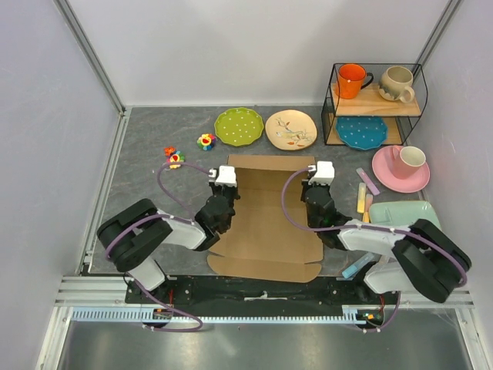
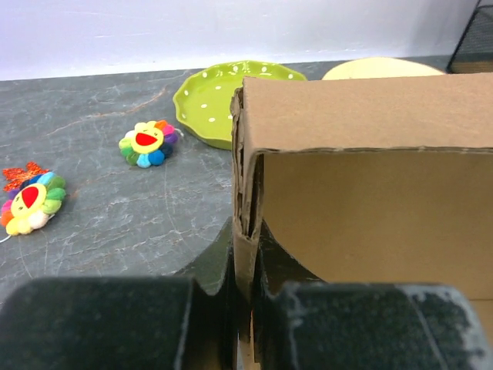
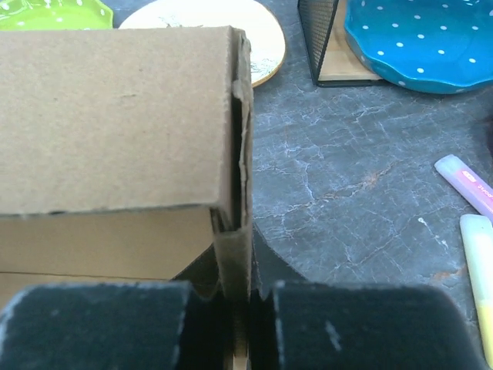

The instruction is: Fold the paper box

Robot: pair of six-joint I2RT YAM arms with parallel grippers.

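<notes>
Checked grey tabletop (image 1: pixel 146 146). Found paper box (image 1: pixel 266 231) at its centre, base flat, near flap spread toward the near edge, far wall folded upright. Noted left claw (image 2: pixel 245 312) pinching the upright cardboard flap at the box's far-left corner. Noted right claw (image 3: pixel 235 316) pinching the matching flap at the far-right corner. Logged green plate (image 1: pixel 239 126) and cream plate (image 1: pixel 290 129) by the far edge, and flower toy (image 1: pixel 206 141) left of them.

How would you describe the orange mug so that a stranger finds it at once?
Look at the black wire shelf in the far right corner of the table. On its top board stand two mugs; the orange mug is the left one. Its neighbour is a cream mug.
</notes>
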